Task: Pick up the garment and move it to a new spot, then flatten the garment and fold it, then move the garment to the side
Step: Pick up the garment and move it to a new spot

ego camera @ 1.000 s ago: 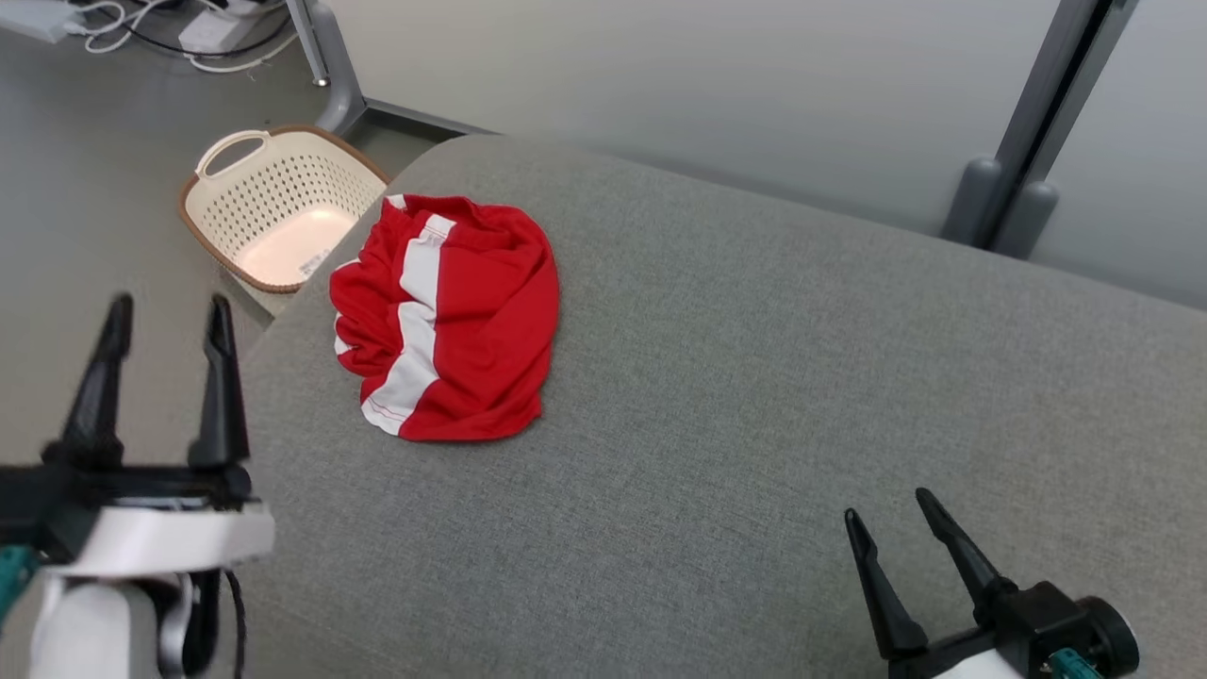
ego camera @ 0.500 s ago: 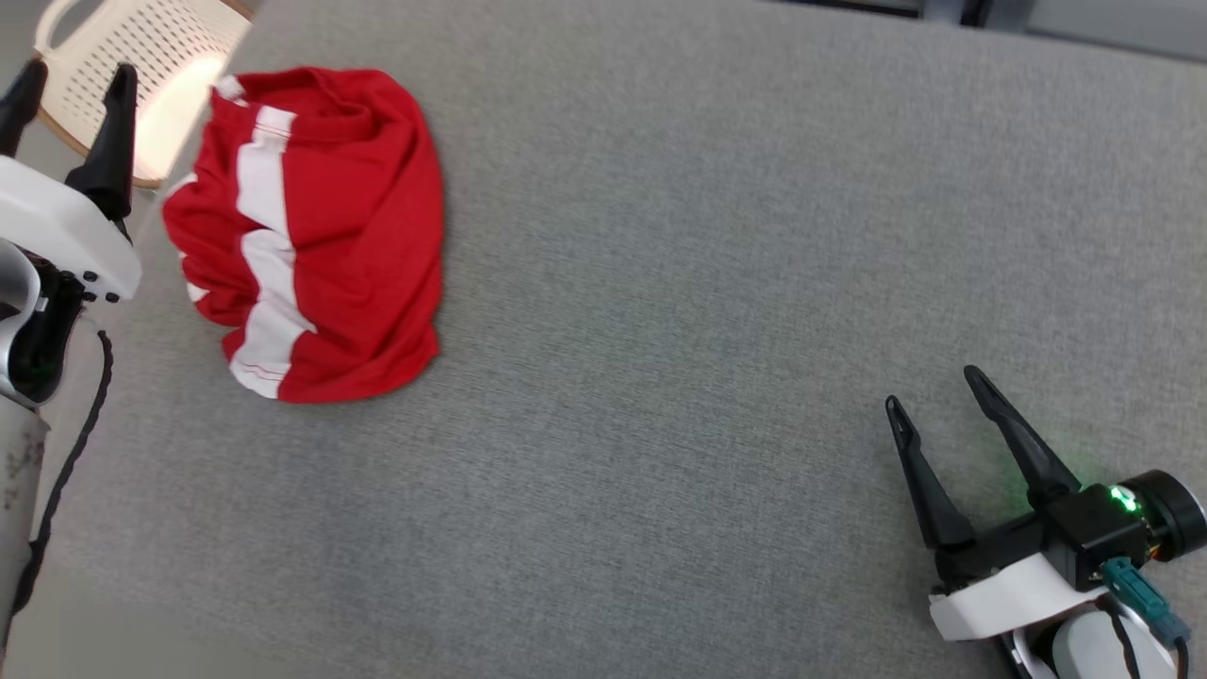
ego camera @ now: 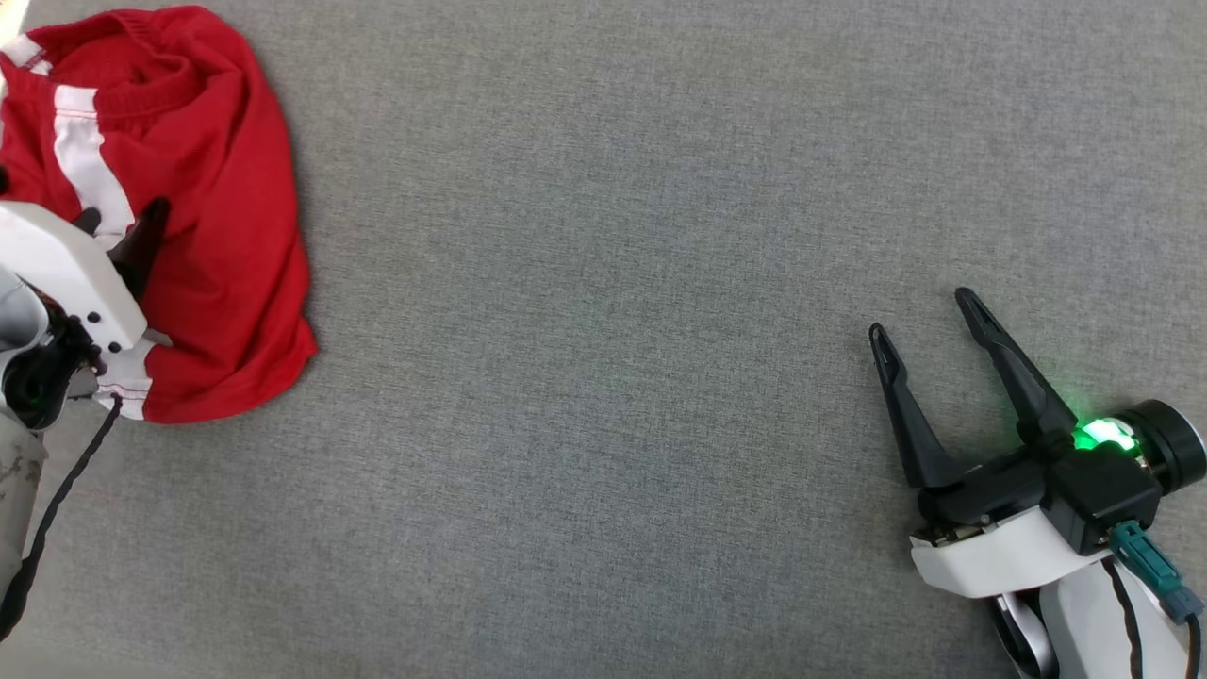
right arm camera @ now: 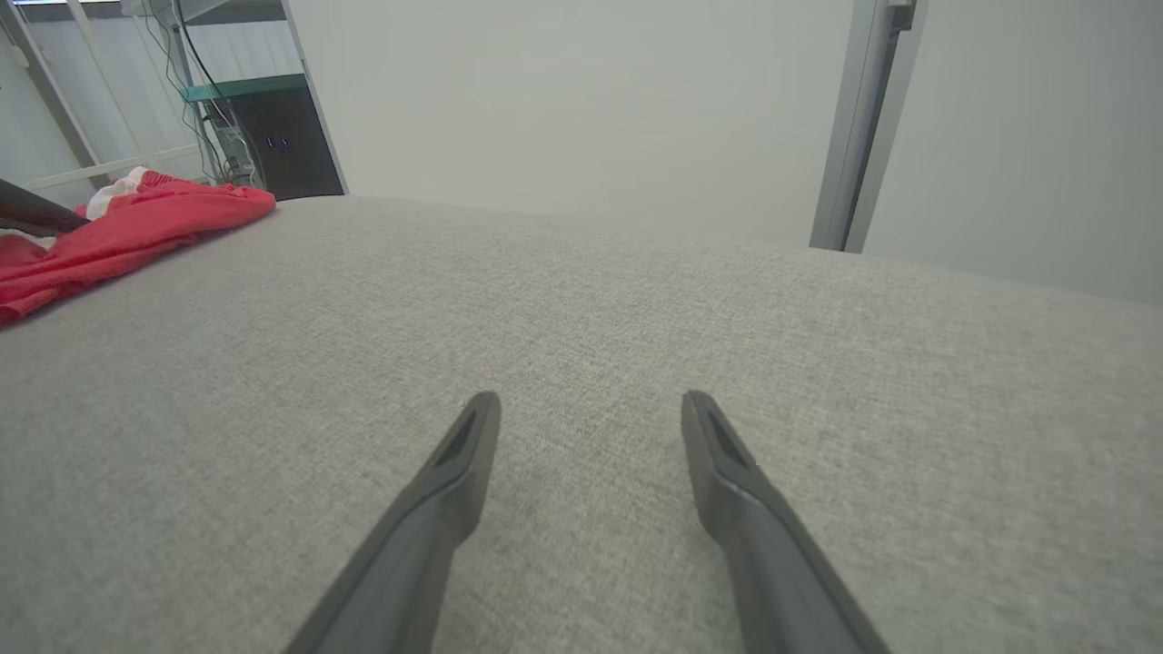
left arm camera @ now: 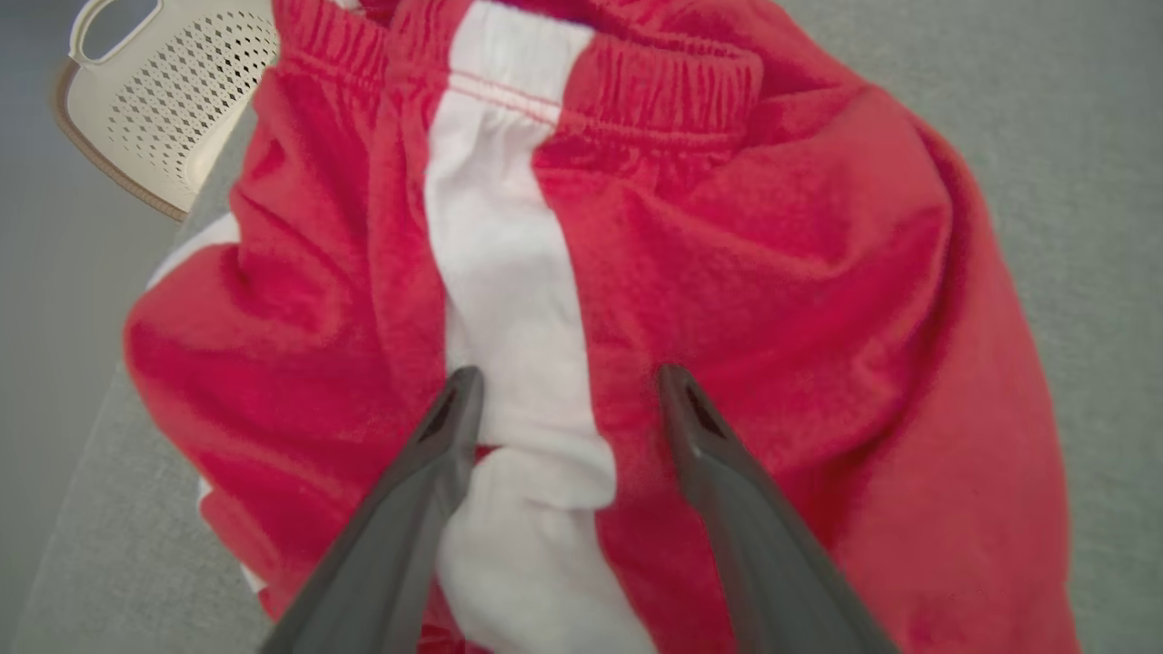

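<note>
Garment (ego camera: 217, 236): crumpled, white stripe (left arm camera: 500, 227) running lengthwise into left hand (left arm camera: 565, 377), spread, nothing clamped; right hand (ego camera: 920, 314) well apart from garment, spread too

Loads of room here: the grey surface (ego camera: 613, 283) is bare from the garment (ego camera: 226, 245) right across to the right gripper (ego camera: 920, 313), so the whole middle is open to pass through. The only lump in the way is the garment, bunched at the left edge under the left gripper (left arm camera: 570, 377). A basket (left arm camera: 173, 100) sits just off that corner, and a post (right arm camera: 854, 127) stands beyond the far edge.
</note>
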